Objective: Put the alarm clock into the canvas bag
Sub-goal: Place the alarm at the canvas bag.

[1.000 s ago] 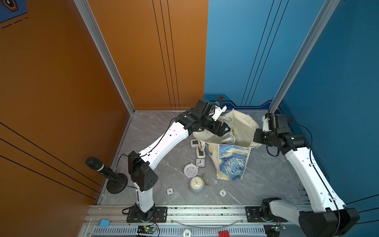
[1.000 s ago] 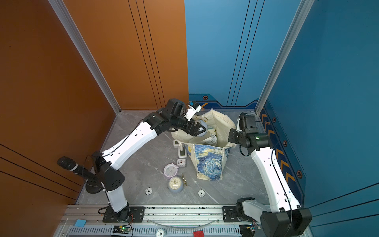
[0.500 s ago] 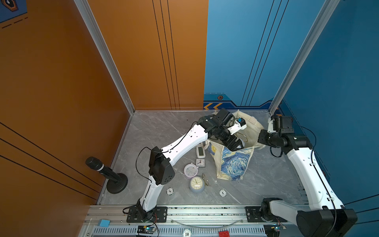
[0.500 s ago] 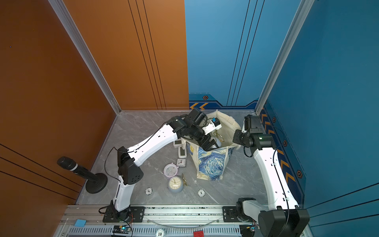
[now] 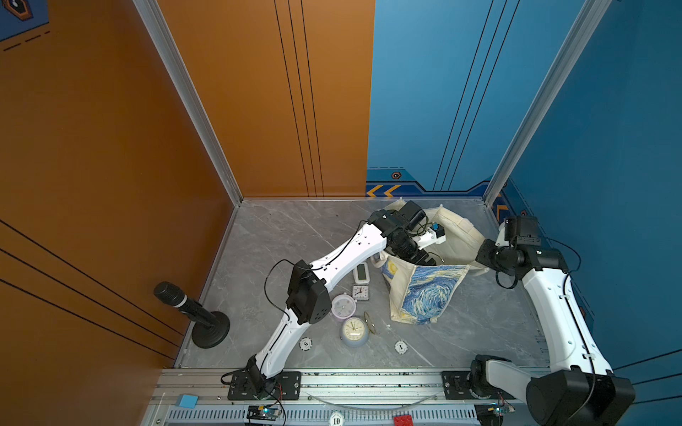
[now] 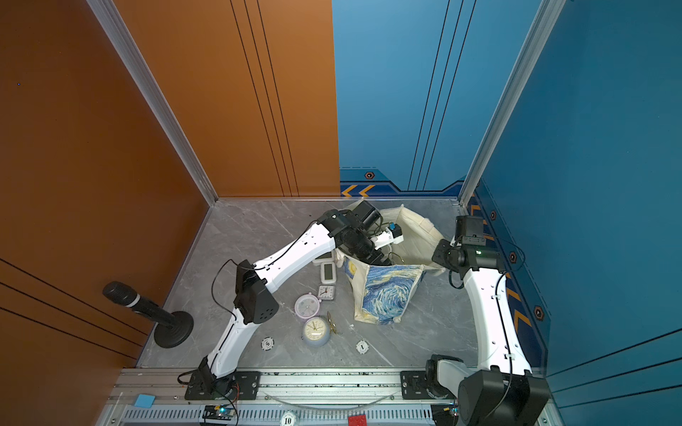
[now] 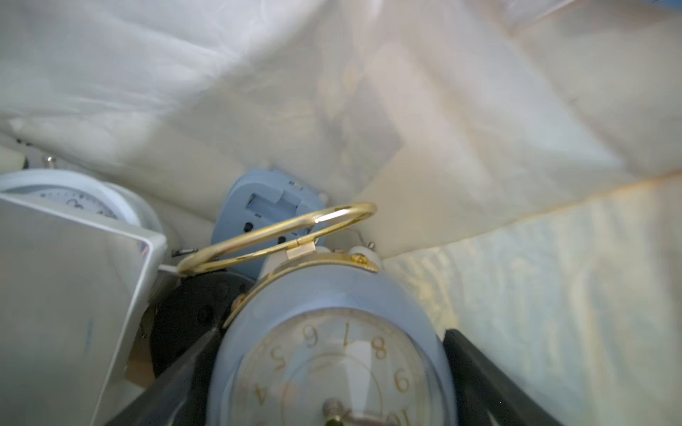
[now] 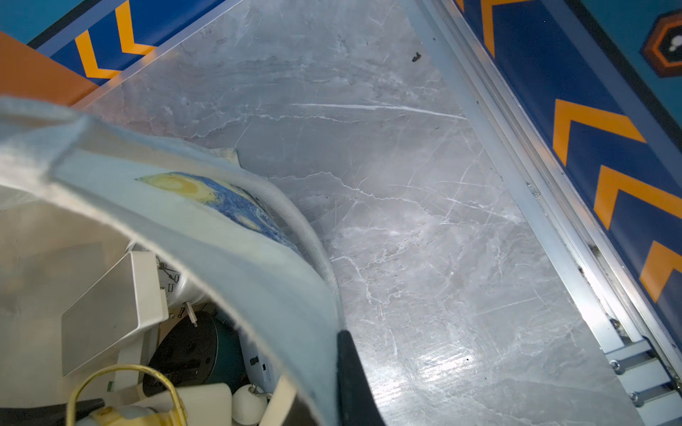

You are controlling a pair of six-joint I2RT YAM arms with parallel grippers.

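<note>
Alarm clock (image 7: 332, 324): round, blue-grey, pale dial, gold ring handle. It sits inside the canvas bag (image 5: 424, 295), dial toward the left wrist camera, gripped on both flanks by the left jaws, which are spread wide around its body. Stored beside it: white round clock (image 7: 73, 191), white flat-faced clock (image 7: 66, 295), blue clock back (image 7: 265, 206), black disc (image 7: 192, 313). Bag: starry-night print, cream lining, mouth open, toward 2 o'clock on the grey marble worktop (image 5: 295, 236). The right jaws are pinched tight on its rim at the bag's 3 o'clock. Loose at the bag's 8 o'clock: white digital clock (image 5: 361, 273), small square clock (image 5: 360, 292), lilac clock (image 5: 343, 305), blue-grey clock (image 5: 354, 332), two poker chips (image 5: 305, 343). Microphone (image 5: 192, 313): worktop's 8 o'clock edge.
</note>
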